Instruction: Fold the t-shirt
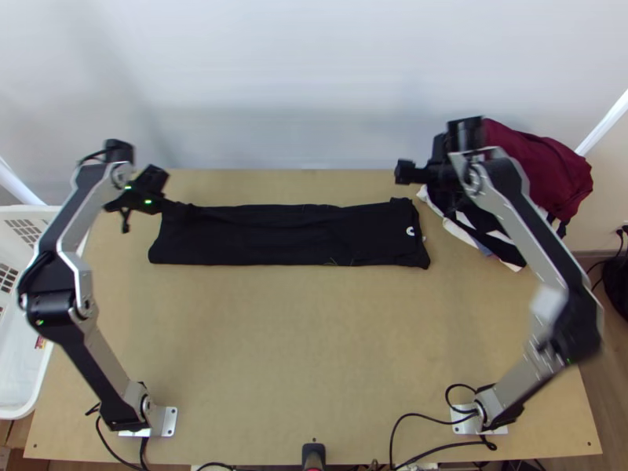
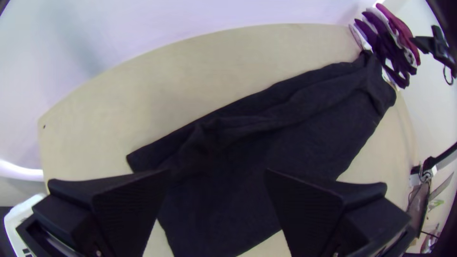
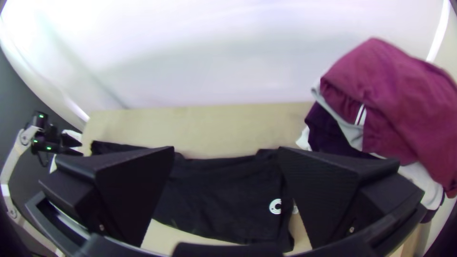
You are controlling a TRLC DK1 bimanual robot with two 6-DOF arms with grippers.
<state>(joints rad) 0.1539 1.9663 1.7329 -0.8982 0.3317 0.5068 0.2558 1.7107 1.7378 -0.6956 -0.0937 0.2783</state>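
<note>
A black t-shirt (image 1: 282, 239) lies in a long, flat strip across the far part of the table (image 1: 314, 353).
On the left is a white basket (image 1: 16, 412), then the left gripper (image 1: 174, 195), its fingers wide apart, holding nothing, by the shirt's left end. The right gripper (image 1: 424, 191) is near the other end, also wide open and holding nothing, with a pile of clothes (image 1: 542, 165) to the right.
</note>
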